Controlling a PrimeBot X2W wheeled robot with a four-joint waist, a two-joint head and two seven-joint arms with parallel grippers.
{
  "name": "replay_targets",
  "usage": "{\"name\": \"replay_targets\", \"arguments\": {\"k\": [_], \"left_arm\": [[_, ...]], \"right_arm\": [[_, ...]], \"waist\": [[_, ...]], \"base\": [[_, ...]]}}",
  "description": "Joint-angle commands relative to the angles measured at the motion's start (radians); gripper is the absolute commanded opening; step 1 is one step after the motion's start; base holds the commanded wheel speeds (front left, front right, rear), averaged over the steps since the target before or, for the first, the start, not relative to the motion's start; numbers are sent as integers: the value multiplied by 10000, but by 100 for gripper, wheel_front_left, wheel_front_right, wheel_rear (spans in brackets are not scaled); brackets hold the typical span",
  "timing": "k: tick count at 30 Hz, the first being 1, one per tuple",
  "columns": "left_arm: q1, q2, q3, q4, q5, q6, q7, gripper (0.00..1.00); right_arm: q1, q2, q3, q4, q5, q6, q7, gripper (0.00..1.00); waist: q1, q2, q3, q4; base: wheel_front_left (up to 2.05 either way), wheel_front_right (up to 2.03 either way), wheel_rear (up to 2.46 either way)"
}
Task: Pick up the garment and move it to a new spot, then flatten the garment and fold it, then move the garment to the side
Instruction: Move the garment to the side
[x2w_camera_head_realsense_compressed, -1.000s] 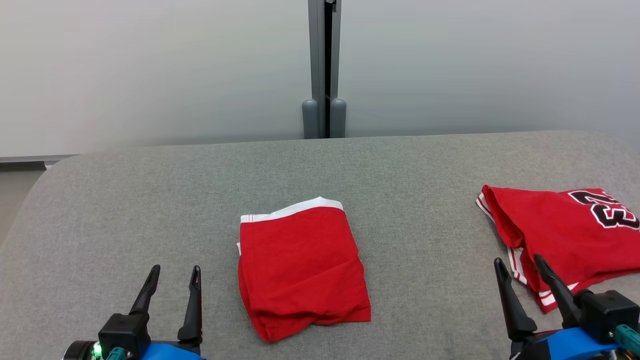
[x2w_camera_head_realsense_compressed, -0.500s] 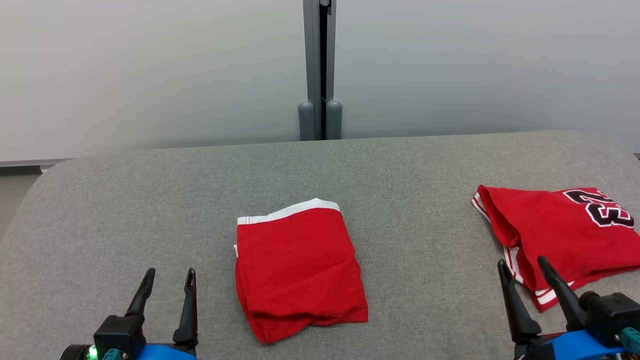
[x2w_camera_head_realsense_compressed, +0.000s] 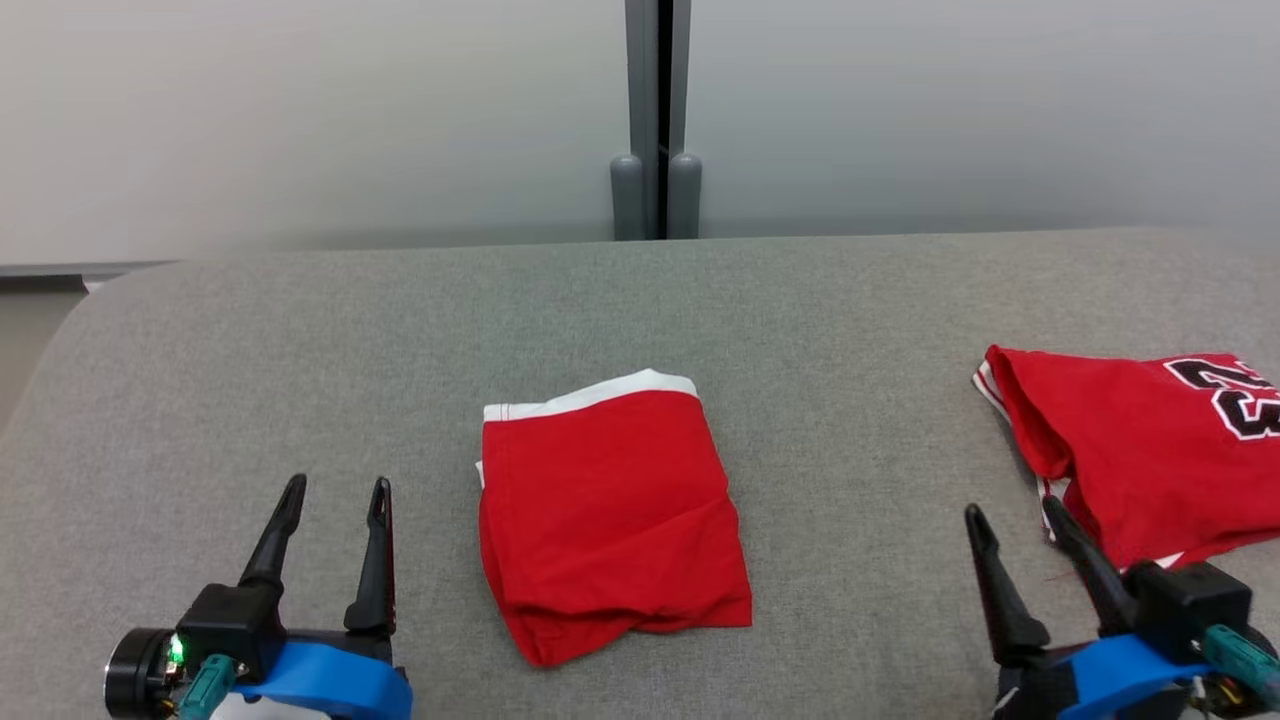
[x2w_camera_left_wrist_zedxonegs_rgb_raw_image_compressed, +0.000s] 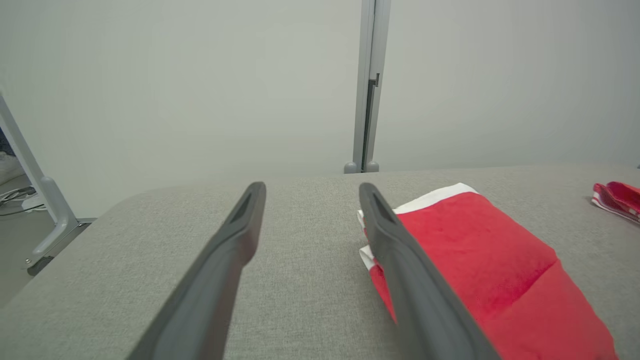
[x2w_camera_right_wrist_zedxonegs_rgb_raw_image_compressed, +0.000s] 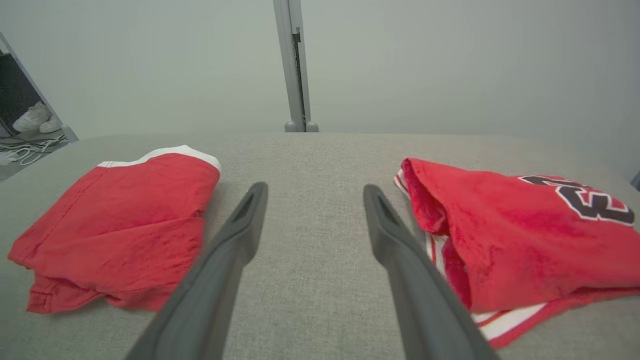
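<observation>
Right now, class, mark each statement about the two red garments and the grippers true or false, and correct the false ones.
1. The left gripper and the right gripper are both open. True.
2. The numbered jersey lies on the robot's left. False: it lies on its right.
3. The folded red garment rests on the grey surface. True.
4. The left gripper touches the folded red garment. False: it sits beside it, apart.

txt: black no. (x2w_camera_head_realsense_compressed: 1235, 395), looks like 23, part cut off | on: red jersey (x2w_camera_head_realsense_compressed: 1130, 450)
</observation>
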Motion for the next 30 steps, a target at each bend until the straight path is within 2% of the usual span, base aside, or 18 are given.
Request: {"name": "replay_targets", "arguments": {"k": [1,11,19,20,21,22,26,30], "left_arm": [[-306,31,11,-66,84,-16,-74,100],[-1606,-233,-123,158,236,-279,-395,100],[-2221,-529,-183,550,314,-466,-555,100],[-2243,-561,-188,583,325,-464,-572,100],[-2258,-586,-186,608,343,-478,-586,100],[-2281,-621,-183,630,351,-484,-594,100],[-2274,-704,-117,724,367,-522,-620,100],[-2051,-742,12,665,411,-462,-629,100]], "right_arm": [[-377,16,178,255,51,1,-73,100],[-2682,4,2037,3129,842,1,-616,100],[-4197,1,2702,5645,1522,1,-933,100],[-4317,1,2695,5865,1562,1,-983,83],[-4409,0,2698,6067,1615,1,-972,47],[-4468,0,2750,6213,1677,1,-983,0],[-4637,1,2861,6569,1651,1,-1125,0],[-4633,-48,2930,6442,1443,1,-1314,0]], "waist": [[-1,-2,461,346],[-1,-2,1830,1281],[-1,-2,2231,1813],[-1,-2,2242,1860],[-1,-2,2250,1887],[-1,-2,2258,1914],[-1,-2,2254,1923],[-1,-2,2174,1616]], "base": [[0,0,0],[0,0,0],[0,0,0],[0,0,0],[0,0,0],[0,0,0],[0,0,0],[0,0,0]]}}
